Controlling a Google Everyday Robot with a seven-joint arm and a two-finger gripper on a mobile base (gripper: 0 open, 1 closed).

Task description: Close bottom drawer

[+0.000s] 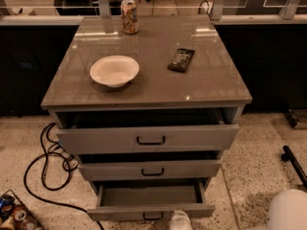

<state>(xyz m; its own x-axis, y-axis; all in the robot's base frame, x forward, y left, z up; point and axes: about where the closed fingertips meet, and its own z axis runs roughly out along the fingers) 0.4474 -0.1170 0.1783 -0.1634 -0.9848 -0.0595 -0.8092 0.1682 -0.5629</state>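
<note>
The bottom drawer of the grey cabinet is pulled out, and its plain grey inside holds nothing. Its small black loop handle shows at the picture's lower edge. My gripper is the white tip at the bottom edge, right in front of the drawer's front and just right of the handle; most of it is cut off by the frame. The middle drawer and the top drawer above it also stand partly out.
On the cabinet top are a white bowl, a black snack bar and a can. Black cables lie on the floor at left. A white part of my body fills the lower right corner.
</note>
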